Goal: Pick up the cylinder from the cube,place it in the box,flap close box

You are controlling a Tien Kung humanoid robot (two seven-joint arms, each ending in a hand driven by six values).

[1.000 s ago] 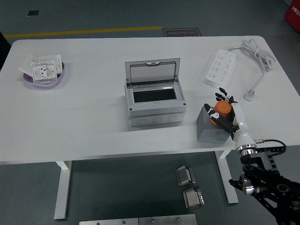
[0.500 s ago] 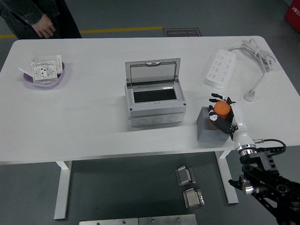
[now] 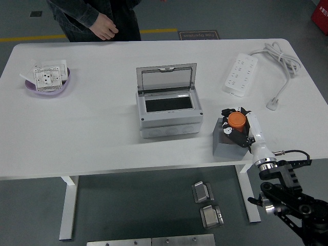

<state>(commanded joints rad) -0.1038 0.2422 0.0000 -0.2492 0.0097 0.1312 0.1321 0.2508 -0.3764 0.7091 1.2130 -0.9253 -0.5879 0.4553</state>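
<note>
Reaching in from the lower right of the frame, the robot's right hand [image 3: 240, 127] has its dark fingers [image 3: 229, 131] curled around the orange cylinder [image 3: 236, 120], grasping it. The cylinder stands upright, its long axis vertical, and I cannot tell whether it rests on the grey cube [image 3: 227, 140] or is just clear of it. The cube sits close to the near edge of the white worktop [image 3: 92, 133], so there is little room toward the bottom of the frame. No left arm shows.

To the left of the hand, and slightly higher in the frame, is the grey box [image 3: 167, 110], its clear lid [image 3: 167, 79] standing open and hinged at the far side. The dark opening faces up. My guess is that the coming move is a lift and a carry leftward across the bare strip between cube and box, which looks unobstructed.

Farther off, a white power strip [image 3: 241, 75] with its cable lies at the upper right, a purple dish [image 3: 65, 86] of parts at the upper left. A person's hand [image 3: 106, 26] hangs beyond the far edge, well clear.
</note>
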